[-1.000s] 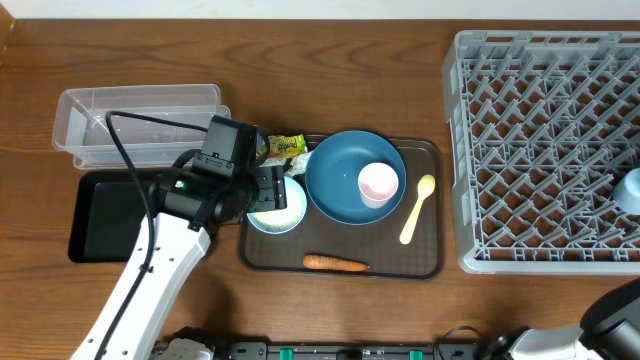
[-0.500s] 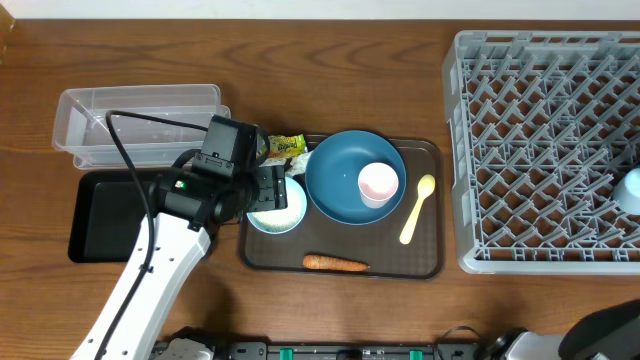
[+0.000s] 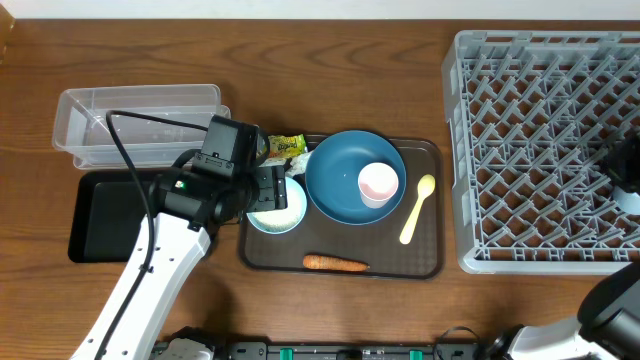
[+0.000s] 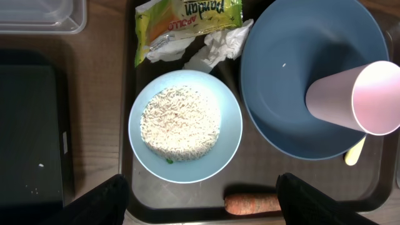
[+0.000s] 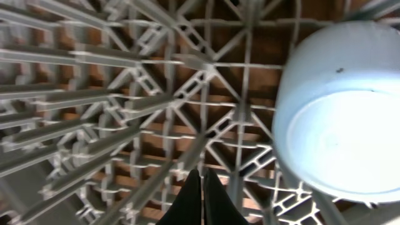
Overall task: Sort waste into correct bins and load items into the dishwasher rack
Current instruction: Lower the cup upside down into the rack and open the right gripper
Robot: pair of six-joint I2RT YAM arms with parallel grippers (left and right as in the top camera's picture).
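Left arm hangs over the brown tray point(image 3: 425, 262), and its pincer point(image 4: 203, 197) is spread wide, released, nothing in it, directly above the small pale bowl point(image 4: 232, 134) heaped with white rice point(image 4: 180, 122). Just behind that bowl lie the yellow-green wrapper point(image 4: 187, 22) and a wad of crumpled paper point(image 4: 222, 47), the two touching, the paper right against the rim of the big blue bowl point(image 4: 287, 69). Inside that blue bowl sits the pink cup point(image 4: 353, 97). The pale yellow spoon point(image 3: 417, 208) lies on the tray just right of the blue bowl, and the carrot point(image 3: 335, 264) lies along the tray's near edge. Off to the left on the tabletop point(image 3: 330, 70), the clear tub point(image 3: 140, 120) and the black tray point(image 3: 105, 215) sit side by side, tub behind, tray in front. Over on the right, the other arm is above the grey rack point(image 3: 530, 150), near its right edge. Its pincer point(image 5: 201, 190) is clenched, tips pressed together on nothing, just over the lattice. The light blue cup point(image 5: 337, 119) stands in the rack beside it, flat round end facing the wrist camera, apart from the tips.
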